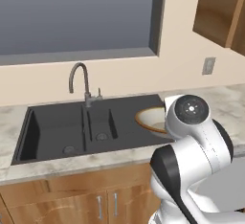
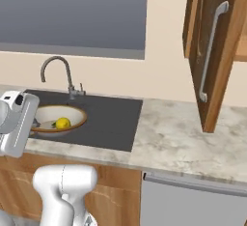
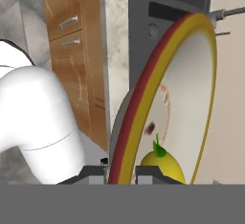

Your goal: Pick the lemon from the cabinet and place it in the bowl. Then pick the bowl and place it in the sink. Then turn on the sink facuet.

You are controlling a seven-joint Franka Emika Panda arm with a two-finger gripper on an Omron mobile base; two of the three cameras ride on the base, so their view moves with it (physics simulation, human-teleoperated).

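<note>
Gripping bowl (image 3: 191, 74) rim w/ gripper (image 3: 120, 173), lemon (image 2: 62, 122) inside

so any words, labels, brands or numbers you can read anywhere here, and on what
None: nothing carries readable text.
The bowl has only faint reddish ring markings inside, no letters.
The lemon, the sink, the faucet, the cabinet door and the wall outlet are all plain.

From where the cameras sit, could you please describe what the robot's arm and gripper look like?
The arm is glossy white with rounded links, black bands at the joints and a round grey end cap with a white centre. The gripper has two small dark grey finger tips. No cables are visible.
</note>
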